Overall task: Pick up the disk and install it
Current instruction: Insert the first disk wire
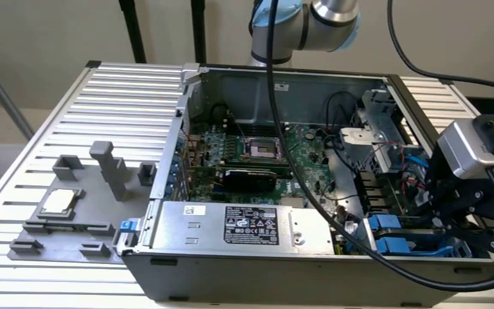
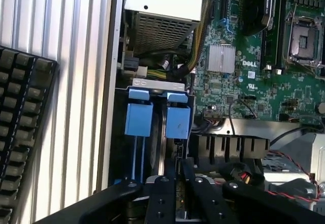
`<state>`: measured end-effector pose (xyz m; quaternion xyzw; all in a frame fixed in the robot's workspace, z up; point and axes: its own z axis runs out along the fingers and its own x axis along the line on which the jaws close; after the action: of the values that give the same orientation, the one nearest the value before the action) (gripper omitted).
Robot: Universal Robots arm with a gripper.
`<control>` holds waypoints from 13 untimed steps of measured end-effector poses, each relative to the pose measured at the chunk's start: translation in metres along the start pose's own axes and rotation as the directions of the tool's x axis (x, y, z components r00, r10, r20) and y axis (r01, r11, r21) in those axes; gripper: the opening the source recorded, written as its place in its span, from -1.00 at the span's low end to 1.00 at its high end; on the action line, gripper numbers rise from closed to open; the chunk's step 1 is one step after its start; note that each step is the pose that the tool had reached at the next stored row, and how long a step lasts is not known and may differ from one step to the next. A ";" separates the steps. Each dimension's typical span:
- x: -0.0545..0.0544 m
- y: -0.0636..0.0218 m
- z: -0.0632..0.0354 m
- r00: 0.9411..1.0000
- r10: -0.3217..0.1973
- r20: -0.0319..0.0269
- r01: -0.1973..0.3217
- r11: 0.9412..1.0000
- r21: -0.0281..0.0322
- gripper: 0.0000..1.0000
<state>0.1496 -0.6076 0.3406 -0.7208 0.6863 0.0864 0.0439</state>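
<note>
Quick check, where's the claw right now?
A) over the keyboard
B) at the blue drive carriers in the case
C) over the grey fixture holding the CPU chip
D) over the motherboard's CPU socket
B: the claw hangs right at the blue drive carriers, inside the computer case at the exterior view's right end, away from the other three spots.

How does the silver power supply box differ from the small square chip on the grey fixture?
The power supply sits inside the computer case; the chip lies outside on the grey fixture. The power supply is a far larger long box; the chip is a small flat square. The power supply bears a black label; the chip's top looks plain. Both look silver.
</note>
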 end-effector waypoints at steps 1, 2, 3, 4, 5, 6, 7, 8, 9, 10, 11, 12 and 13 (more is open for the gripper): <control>0.000 0.0000 0.0000 1.000 0.010 0.001 -0.010 1.000 0.001 -0.66; 0.000 0.0000 0.0001 1.000 0.019 0.001 -0.019 1.000 0.002 -0.66; 0.000 0.0000 0.0002 1.000 0.028 0.002 -0.028 1.000 0.002 -0.66; 0.000 0.0000 0.0004 0.999 0.036 0.002 -0.036 0.999 0.003 -0.66; 0.000 -0.0001 0.0006 0.999 0.044 0.003 -0.044 0.999 0.003 -0.66; 0.000 -0.0001 0.0008 0.999 0.050 0.004 -0.050 0.999 0.004 -0.66; -0.001 -0.0001 0.0007 0.998 0.056 0.004 -0.056 0.998 0.004 -0.66; -0.001 -0.0001 0.0007 0.998 0.060 0.004 -0.060 0.998 0.005 -0.66; -0.002 -0.0001 0.0009 0.998 0.064 0.004 -0.064 0.998 0.005 -0.66; -0.002 -0.0002 0.0010 0.998 0.067 0.004 -0.067 0.998 0.006 -0.66; -0.003 -0.0002 0.0010 0.998 0.070 0.002 -0.070 0.998 0.006 -0.66; -0.003 -0.0002 0.0011 0.997 0.072 -0.001 -0.072 0.997 0.007 -0.66; -0.003 -0.0003 0.0012 0.997 0.075 -0.005 -0.075 0.997 0.007 -0.66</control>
<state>0.1497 -0.6040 0.3400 -0.6948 0.7132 0.0835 0.0412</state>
